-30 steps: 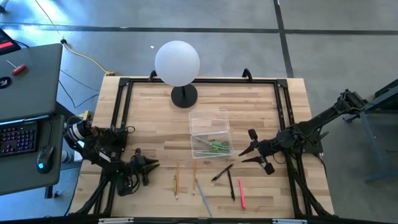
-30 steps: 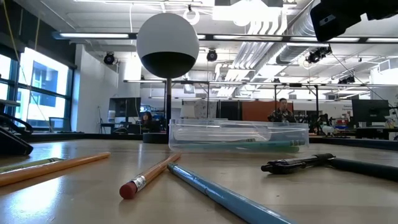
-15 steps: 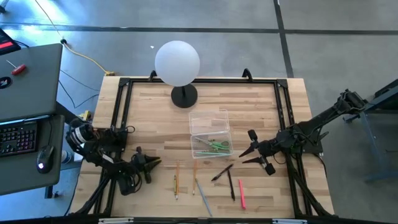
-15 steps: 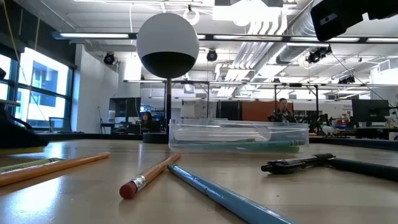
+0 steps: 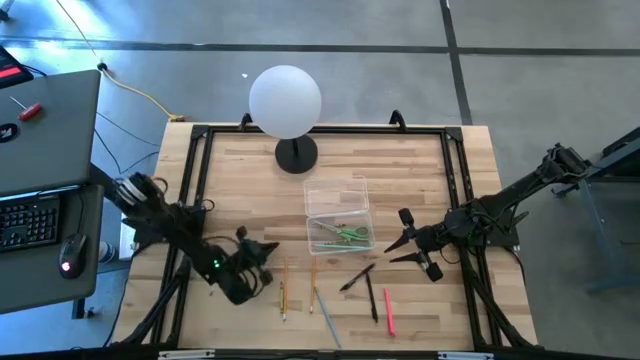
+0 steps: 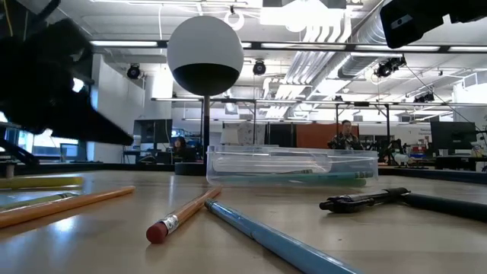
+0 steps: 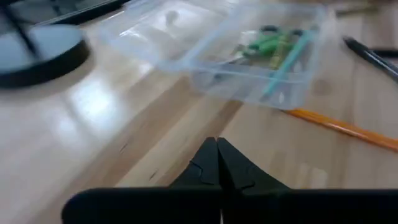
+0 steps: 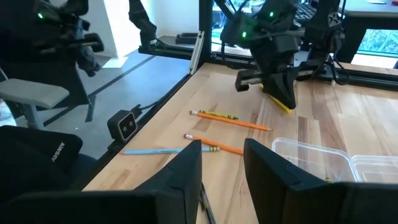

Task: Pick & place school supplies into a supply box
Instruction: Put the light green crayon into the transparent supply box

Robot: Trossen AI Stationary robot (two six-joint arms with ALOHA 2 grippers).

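Overhead, the left gripper [image 5: 272, 272] has its fingers pressed together on nothing, just beside two pencils [image 5: 284, 290] on the table [image 5: 240, 180]. Opposite, the right gripper [image 5: 402, 240] waits with fingers apart beside the supply box [image 5: 338, 212], which holds green-handled scissors [image 5: 346, 235]. More pens [image 5: 372, 298] lie nearby.
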